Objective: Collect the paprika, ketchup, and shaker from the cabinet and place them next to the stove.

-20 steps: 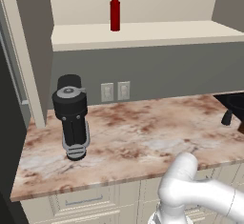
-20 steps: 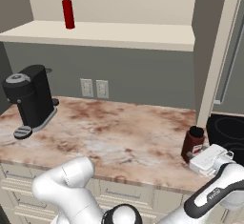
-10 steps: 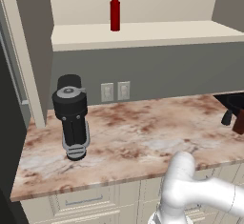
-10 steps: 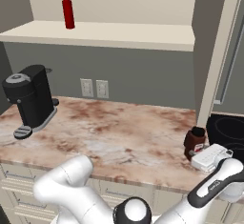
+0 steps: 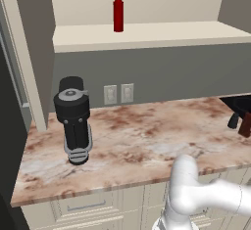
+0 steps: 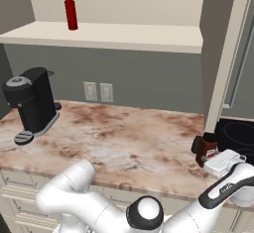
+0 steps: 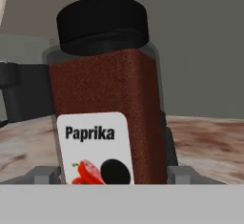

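**A:** Where do you stand with the paprika (image 7: pixel 107 104)?

**B:** It is upright on the counter (image 5: pixel 147 136), at the end near the stove (image 6: pixel 238 133). The gripper (image 7: pixel 116 174) sits low around its base with a finger on each side. You cannot tell from here whether the pads press the jar or stand just clear of it. A small dark shape just beside it looks like the shaker (image 5: pixel 234 121). The ketchup (image 5: pixel 118 13) is alone on the cabinet (image 5: pixel 162 31) shelf, well apart from all this.

**A:** What could go wrong?

**B:** The jar is tall and narrow. If you pull the hand away while one finger drags on it, you may tip it, and it could knock the shaker or roll onto the cooktop. If you swing wide toward the shelf, watch the arm against the coffee machine (image 5: pixel 73 119) at the far end. The ketchup is slim too, so a careless approach could push it over up there.

**A:** Any writing you can read?

**B:** The white label says "Paprika" in black, above a red pepper picture and a black dot. You will find nothing legible on the ketchup
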